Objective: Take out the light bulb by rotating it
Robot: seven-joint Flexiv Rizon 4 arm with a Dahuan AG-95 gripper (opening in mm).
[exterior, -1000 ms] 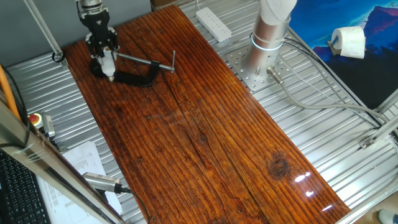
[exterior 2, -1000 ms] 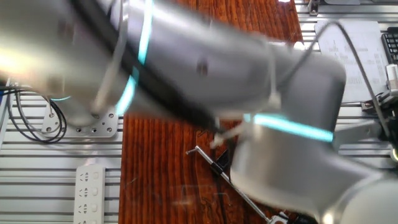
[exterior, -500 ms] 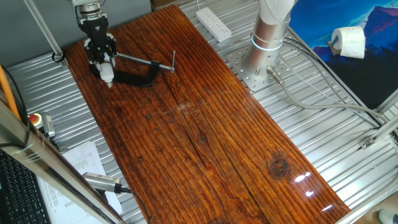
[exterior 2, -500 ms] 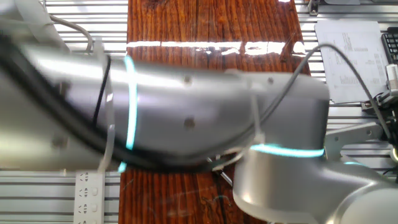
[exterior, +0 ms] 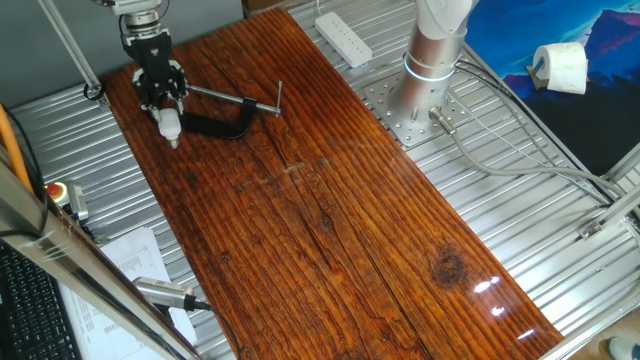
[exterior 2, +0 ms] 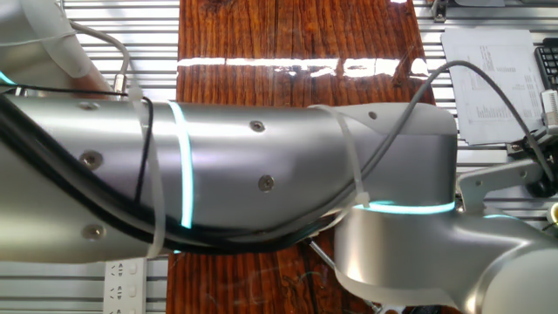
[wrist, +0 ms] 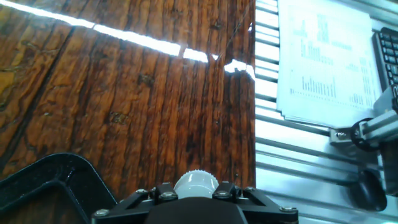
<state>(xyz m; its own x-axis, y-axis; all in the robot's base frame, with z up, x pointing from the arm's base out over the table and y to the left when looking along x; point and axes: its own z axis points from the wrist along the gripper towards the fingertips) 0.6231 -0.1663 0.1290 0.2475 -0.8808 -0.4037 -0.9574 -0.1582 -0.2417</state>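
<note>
My gripper [exterior: 165,108] hangs above the far left corner of the wooden board [exterior: 300,190], shut on the light bulb [exterior: 170,124], a small white bulb sticking out below the black fingers. It is held clear of the board, just left of the black C-clamp [exterior: 222,122] that lies flat with its steel screw bar. In the hand view the white bulb [wrist: 195,184] sits between the two black fingers at the bottom edge, with the clamp's black frame [wrist: 56,180] at lower left. The other fixed view is filled by the arm.
A white power strip [exterior: 343,36] lies behind the board near the arm's base [exterior: 420,95]. Printed paper [wrist: 323,62] and a keyboard lie on the metal table left of the board. A roll of tissue [exterior: 560,66] sits at far right.
The gripper has sunk a little and drifted slightly left with the bulb still held, moving away from the clamp. The arm has shifted slightly in the other fixed view.
</note>
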